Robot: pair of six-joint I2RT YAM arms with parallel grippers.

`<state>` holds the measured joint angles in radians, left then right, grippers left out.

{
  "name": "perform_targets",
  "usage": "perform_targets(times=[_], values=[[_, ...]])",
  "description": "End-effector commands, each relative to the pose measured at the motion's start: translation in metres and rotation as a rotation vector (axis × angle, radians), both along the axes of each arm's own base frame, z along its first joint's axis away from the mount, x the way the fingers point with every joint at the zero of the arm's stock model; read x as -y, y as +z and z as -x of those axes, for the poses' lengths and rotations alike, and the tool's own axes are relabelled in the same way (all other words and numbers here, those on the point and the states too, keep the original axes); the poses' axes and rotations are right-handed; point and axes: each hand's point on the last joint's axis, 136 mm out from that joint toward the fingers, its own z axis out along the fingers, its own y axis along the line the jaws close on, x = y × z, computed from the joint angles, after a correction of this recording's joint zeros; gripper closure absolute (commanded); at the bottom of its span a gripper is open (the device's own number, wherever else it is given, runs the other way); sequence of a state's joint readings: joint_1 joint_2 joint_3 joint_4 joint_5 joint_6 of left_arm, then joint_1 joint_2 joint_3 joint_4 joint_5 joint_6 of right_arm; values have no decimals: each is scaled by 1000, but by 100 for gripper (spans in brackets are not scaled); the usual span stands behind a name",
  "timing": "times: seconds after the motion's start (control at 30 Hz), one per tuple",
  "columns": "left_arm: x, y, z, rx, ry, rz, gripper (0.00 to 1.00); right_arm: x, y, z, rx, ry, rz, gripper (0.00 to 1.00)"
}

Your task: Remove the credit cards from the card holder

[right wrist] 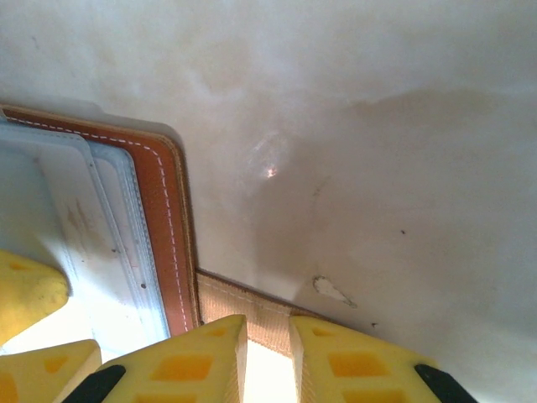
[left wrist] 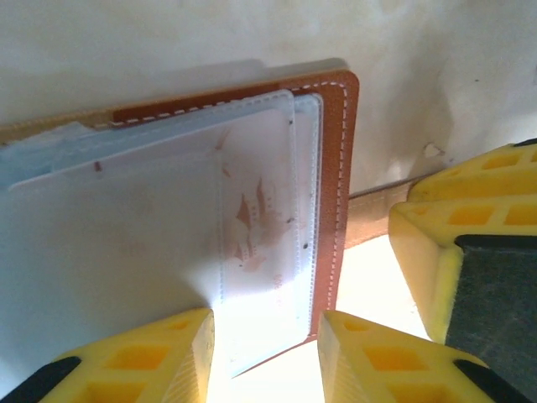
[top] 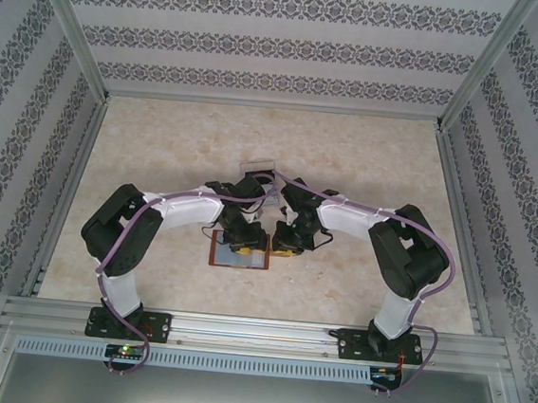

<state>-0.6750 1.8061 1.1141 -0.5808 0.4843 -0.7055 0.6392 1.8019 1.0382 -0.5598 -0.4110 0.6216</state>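
The card holder (top: pixel 241 257) lies open on the table, its reddish-brown leather edge (left wrist: pixel 337 185) framing pale pockets. A whitish credit card (left wrist: pixel 260 210) with a faint red print sits in the right-hand pocket. My left gripper (left wrist: pixel 267 357) is open, its yellow fingers astride the near corner of that pocket and card. My right gripper (right wrist: pixel 268 361) is part open at the holder's tan strap tab (right wrist: pixel 243 302), which runs out to the right of the leather edge (right wrist: pixel 164 227). In the top view the left gripper (top: pixel 238 241) and the right gripper (top: pixel 288 246) meet over the holder.
A clear plastic tray (top: pixel 258 166) lies just beyond the two wrists. Patterned walls and metal posts close in the beige table (top: pixel 377 164) on three sides. The right gripper's yellow fingers (left wrist: pixel 445 252) stand close beside the left one's.
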Motion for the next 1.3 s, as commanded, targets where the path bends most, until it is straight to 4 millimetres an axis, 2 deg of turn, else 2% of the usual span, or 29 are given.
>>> perform_targets(times=[0.0, 0.5, 0.83, 1.27], values=[[-21, -9, 9, -9, -52, -150, 60, 9, -15, 12, -34, 15, 45, 77], [-33, -1, 3, 39, -90, -275, 53, 10, -16, 13, -38, 11, 48, 77], [-44, 2, 4, 44, -93, -330, 51, 10, -16, 14, -42, 17, 47, 77], [-63, 15, 7, 79, -82, -404, 51, 8, -15, 13, -40, 14, 45, 77]])
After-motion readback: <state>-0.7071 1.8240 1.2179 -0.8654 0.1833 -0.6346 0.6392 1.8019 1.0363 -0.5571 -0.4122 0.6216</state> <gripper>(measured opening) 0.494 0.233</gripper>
